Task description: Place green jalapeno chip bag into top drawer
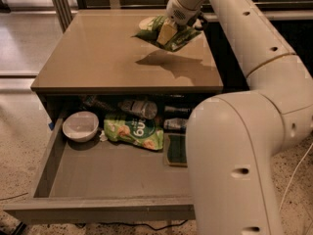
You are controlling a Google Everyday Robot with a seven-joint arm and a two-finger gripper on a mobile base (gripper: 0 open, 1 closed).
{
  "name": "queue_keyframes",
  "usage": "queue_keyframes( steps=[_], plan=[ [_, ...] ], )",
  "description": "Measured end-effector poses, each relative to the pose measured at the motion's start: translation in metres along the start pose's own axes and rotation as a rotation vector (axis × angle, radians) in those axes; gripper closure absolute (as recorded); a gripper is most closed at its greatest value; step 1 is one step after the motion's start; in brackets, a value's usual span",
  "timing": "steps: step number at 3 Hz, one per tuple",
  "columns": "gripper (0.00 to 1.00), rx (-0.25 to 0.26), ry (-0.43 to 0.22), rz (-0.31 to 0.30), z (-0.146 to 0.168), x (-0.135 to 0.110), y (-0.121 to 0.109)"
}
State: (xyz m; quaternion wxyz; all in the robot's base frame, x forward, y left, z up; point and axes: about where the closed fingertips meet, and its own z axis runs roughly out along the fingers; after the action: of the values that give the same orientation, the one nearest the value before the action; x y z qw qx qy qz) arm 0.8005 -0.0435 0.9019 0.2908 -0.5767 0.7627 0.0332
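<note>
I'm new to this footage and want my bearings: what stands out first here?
The big white arm fills the right side, its gripper holding the green jalapeno chip bag above the cabinet top. Below, the top drawer stands open, with a white bowl and a lighter green bag inside.

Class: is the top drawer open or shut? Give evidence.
Open: the top drawer is pulled out, exposing a bowl inside. The end effector holds the green jalapeno chip bag above the cabinet top.

White end effector (169,32) over taupe cabinet (98,62), dk-green chip bag (185,37)
</note>
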Motion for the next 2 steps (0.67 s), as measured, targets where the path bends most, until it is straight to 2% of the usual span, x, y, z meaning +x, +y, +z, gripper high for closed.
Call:
queue_keyframes(
  steps=[1,2],
  plan=[
    [1.00,0.196,-0.053,0.081,-0.1148,0.0303,0.0018],
    [1.00,0.196,-0.053,0.081,-0.1148,0.0303,0.0018]
  ],
)
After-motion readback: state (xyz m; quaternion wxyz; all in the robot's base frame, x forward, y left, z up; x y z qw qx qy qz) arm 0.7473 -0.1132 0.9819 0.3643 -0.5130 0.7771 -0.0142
